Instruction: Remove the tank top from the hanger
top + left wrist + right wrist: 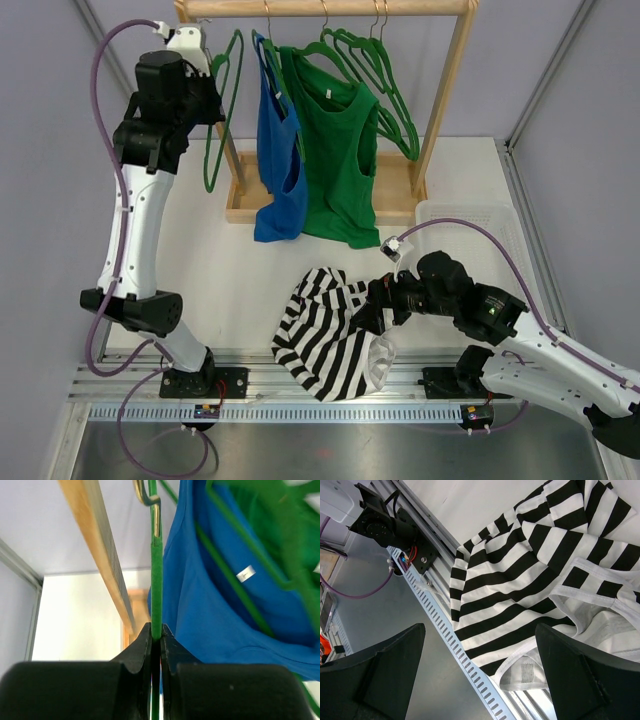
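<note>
A black-and-white striped tank top (325, 335) lies crumpled on the table at the front rail, off any hanger; it also fills the right wrist view (530, 580). My right gripper (376, 308) hangs open just above its right edge, jaws wide apart (480, 630), holding nothing. My left gripper (212, 100) is up at the rack's left end, shut on a bare green hanger (222, 110). In the left wrist view the hanger's thin green bar (156, 580) runs up from between the closed jaws (156, 632) to its hook.
A wooden rack (320, 8) stands at the back with a blue tank top (280, 170) and a green tank top (340, 160) on hangers, and several bare green hangers (385, 90) at its right. A white basket (480, 225) sits at the right. The aluminium rail (470, 665) borders the front.
</note>
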Robot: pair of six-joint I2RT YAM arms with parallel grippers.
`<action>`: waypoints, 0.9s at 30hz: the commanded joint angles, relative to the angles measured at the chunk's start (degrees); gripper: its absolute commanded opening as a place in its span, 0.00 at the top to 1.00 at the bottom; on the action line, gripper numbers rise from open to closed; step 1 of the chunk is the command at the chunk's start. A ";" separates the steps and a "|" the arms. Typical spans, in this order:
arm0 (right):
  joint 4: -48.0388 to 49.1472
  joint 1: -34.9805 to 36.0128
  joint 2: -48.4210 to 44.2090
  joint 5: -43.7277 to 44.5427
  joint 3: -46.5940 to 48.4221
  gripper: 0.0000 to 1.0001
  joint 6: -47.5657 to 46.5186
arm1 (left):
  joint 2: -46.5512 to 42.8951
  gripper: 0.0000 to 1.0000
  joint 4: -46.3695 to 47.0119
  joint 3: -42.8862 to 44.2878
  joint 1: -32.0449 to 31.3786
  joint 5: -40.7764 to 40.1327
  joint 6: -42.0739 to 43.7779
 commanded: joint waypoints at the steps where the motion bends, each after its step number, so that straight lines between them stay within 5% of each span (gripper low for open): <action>1: 2.97 0.40 0.00 -1.21 0.24 0.00 -0.05 | -2.89 1.00 7.53 1.35 0.32 1.66 -1.11; 8: 2.63 0.31 -0.44 -1.30 0.24 0.00 -0.31 | 5.80 1.00 4.19 13.74 0.32 -1.85 -0.41; 27: -0.36 0.31 -1.32 -0.33 0.94 0.00 -0.93 | 16.70 1.00 13.95 21.14 0.67 -2.73 -3.66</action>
